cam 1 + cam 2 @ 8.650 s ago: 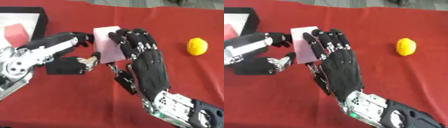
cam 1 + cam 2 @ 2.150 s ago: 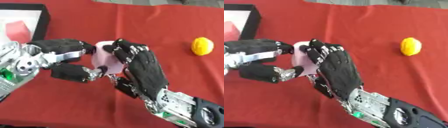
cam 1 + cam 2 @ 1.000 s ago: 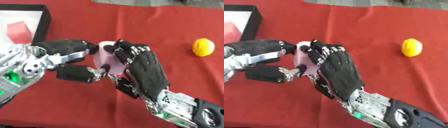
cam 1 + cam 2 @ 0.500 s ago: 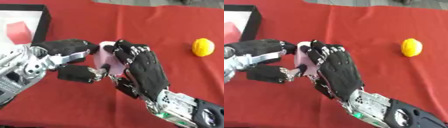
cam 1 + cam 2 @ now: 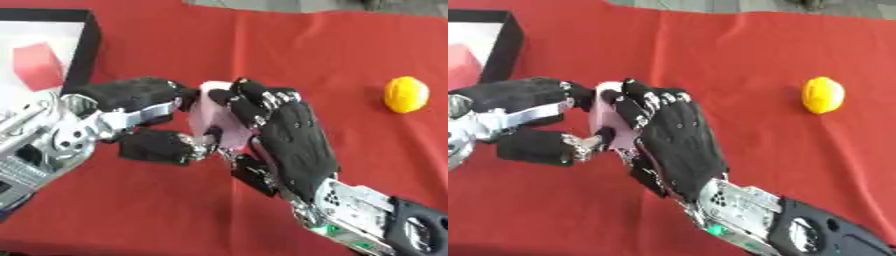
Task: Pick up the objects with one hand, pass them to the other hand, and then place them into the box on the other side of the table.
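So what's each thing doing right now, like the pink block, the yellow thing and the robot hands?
pink block: held up between both robot hands
left robot hand: fingers and thumb still open, tips at the pink block
right robot hand: fingers curled over the pink block
yellow lemon-like thing: lying alone on the red cloth
black box: open, a red block inside

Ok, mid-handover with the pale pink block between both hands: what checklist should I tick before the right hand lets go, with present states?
1. Left hand has fingers and thumb curled round the pale pink block: not ok, still open.
2. Right hand has released the block: not ok, its fingers wrap the block.
3. Block lifted off the red tablecloth: ok.
4. Black-rimmed box at the left in view, holding a red cube: ok.
5. Yellow round object lies apart from the hands: ok.
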`<state>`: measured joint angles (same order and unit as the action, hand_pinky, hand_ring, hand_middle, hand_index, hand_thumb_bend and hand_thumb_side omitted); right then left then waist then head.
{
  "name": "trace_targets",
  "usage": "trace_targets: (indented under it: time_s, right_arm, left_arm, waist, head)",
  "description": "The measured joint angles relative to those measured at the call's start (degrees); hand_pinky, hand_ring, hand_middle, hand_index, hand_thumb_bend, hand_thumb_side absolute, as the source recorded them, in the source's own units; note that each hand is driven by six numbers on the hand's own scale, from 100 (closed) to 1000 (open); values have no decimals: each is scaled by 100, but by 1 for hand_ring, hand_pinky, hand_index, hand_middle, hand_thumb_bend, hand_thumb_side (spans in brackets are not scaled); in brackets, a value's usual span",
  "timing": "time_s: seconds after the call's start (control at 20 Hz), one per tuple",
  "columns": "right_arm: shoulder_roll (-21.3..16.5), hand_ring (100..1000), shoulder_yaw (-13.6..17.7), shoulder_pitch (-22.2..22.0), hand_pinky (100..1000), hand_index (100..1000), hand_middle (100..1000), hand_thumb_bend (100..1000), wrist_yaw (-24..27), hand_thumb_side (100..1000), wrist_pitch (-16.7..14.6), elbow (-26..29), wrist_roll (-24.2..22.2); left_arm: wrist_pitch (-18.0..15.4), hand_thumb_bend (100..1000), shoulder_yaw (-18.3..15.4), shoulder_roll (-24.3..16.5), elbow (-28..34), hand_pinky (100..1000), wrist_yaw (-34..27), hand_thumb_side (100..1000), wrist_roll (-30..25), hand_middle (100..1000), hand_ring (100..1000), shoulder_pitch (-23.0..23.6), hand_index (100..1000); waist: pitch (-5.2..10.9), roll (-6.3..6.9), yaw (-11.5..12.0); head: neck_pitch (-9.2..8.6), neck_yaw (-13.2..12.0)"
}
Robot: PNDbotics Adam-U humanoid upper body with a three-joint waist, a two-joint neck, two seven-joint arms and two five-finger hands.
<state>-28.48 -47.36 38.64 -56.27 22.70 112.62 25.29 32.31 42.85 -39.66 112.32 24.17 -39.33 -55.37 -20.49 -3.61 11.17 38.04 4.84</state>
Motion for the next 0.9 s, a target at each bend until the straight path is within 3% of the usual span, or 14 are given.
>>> trace_targets:
  time_s: [0.3,0.45,0.9]
  right_arm:
    - [0,396,3,19,250,563,431,218,-26,100,16,-1,16]
    - [0,414,3,20,313,575,446,223,-46,100,17,-2,27]
    - [0,531,4,30,569,648,518,220,-290,100,141,-3,-19]
  left_arm:
    - [420,100,40,78,21,905,-353,534,511,590,750,0,675]
    - [619,100,76,92,39,863,-565,246,780,539,702,4,599]
    - [1120,100,115,152,86,750,-1582,247,1800,412,561,41,441]
  waist:
    - [-3,-1,3]
    - [-4,-1,3]
    - [-4,-2,3]
  head:
    - [0,1]
    - [0,1]
    - [-21,-8]
